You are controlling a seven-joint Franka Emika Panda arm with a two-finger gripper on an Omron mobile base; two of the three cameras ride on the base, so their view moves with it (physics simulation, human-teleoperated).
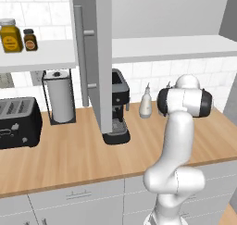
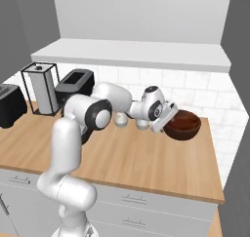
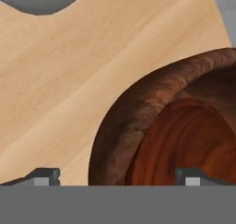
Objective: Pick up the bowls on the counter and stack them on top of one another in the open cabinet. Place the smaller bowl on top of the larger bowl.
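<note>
Reddish-brown bowl (image 2: 184,125) sat on counter (image 2: 141,158) near right end, below open cabinet (image 2: 132,53). Looked rigid, light, smooth; thick rim best hold. Gripper (image 3: 117,176) spread wide, empty, fingers straddling near rim.

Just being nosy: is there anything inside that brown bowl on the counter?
What shows of the brown bowl's inside is bare reddish wood. In the hand view its right part runs off the picture, and from the base the claw covers its left rim.
</note>
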